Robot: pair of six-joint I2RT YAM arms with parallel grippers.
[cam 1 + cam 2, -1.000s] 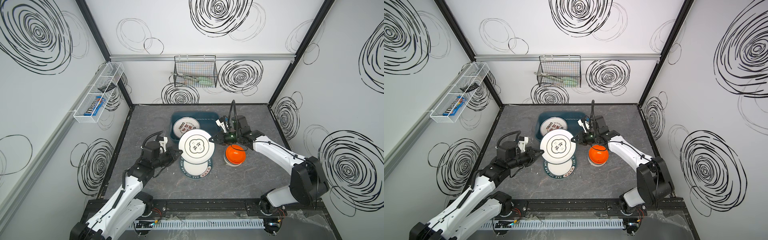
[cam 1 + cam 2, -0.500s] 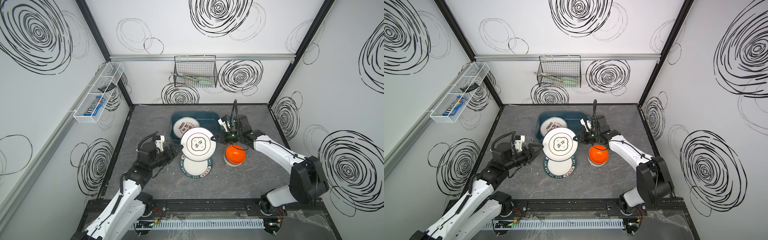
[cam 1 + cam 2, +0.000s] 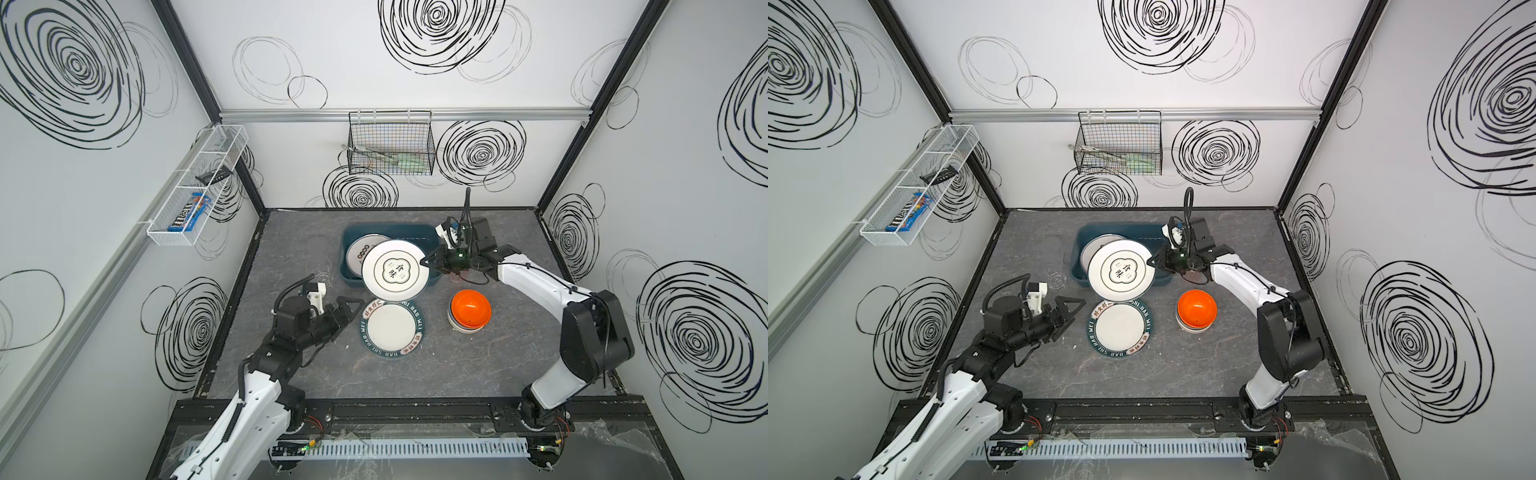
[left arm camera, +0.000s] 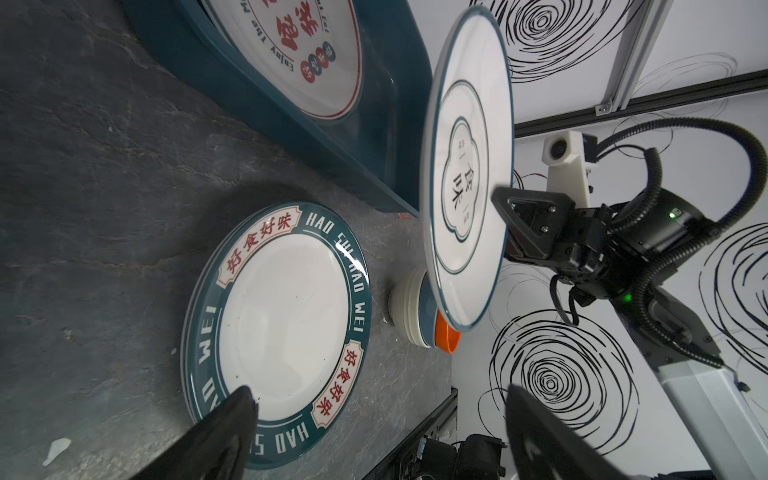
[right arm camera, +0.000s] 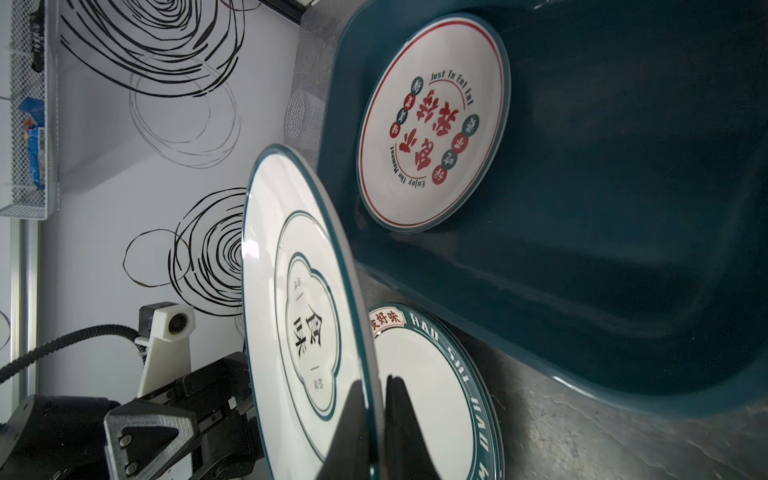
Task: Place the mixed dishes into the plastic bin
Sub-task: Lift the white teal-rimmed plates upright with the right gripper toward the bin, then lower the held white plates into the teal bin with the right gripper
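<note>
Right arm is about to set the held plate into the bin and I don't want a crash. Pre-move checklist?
1. Right gripper grip on black-lettered plate: ok, shut on its rim.
2. Left gripper clear of that plate: ok, open and apart.
3. Room in bin: ok, bare floor beside red-lettered plate.
4. Held plate fully over bin: not ok, it seems to straddle the near wall.
5. Bowl stack out of the way: ok, stands apart.
6. Plate level: cannot tell.

Dark teal plastic bin (image 3: 415, 232); white black-character plate (image 3: 394, 270), thin green lines; white green-rimmed plate (image 3: 392, 329), red characters; orange bowl (image 3: 470, 308); grey veined tabletop (image 3: 457, 374).
</note>
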